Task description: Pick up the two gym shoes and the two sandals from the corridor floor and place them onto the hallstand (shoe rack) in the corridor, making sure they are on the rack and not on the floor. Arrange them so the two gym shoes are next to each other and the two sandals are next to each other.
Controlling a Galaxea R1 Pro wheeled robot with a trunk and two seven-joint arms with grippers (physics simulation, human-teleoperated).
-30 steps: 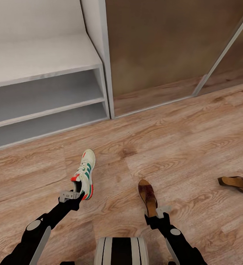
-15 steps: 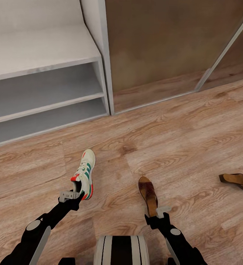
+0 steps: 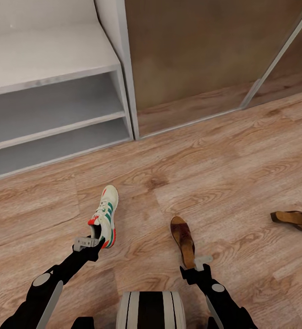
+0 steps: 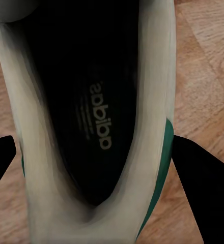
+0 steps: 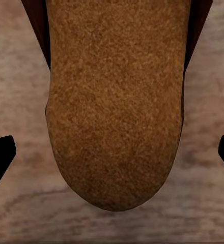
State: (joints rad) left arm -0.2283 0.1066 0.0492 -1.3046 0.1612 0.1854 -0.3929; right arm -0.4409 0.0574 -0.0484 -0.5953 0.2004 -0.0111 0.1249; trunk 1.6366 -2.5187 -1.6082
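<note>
Closest to the robot, the left gripper (image 3: 92,241) is at the heel of one gym shoe (image 3: 105,215). In the left wrist view its jaws sit on each side of the heel, and the shoe looks held up off the corridor floor (image 3: 224,183), so I judge the jaws are clamped on it. The right gripper (image 3: 196,264) is at the open back of one sandal (image 3: 183,234). In the right wrist view the jaw tips stand out to the sides of the sandal (image 5: 117,101), and I cannot tell if they press on it.

The gym shoe (image 4: 91,122) is likely light, with a soft top and a firmer heel rim, so the heel is a good place to hold. The sandal looks like stiff leather with a thin back edge that could slip.

Farther from the robot, off to the right of the first sandal, the second sandal (image 3: 295,219) lies on the floor, well apart.

Farthest away, past a wide bare stretch of floor, stands the hallstand (image 3: 55,68). Its bench top and two open shelf rows look free. The shelf openings are low, and the front edges and side wall could bump a shoe going in.
</note>
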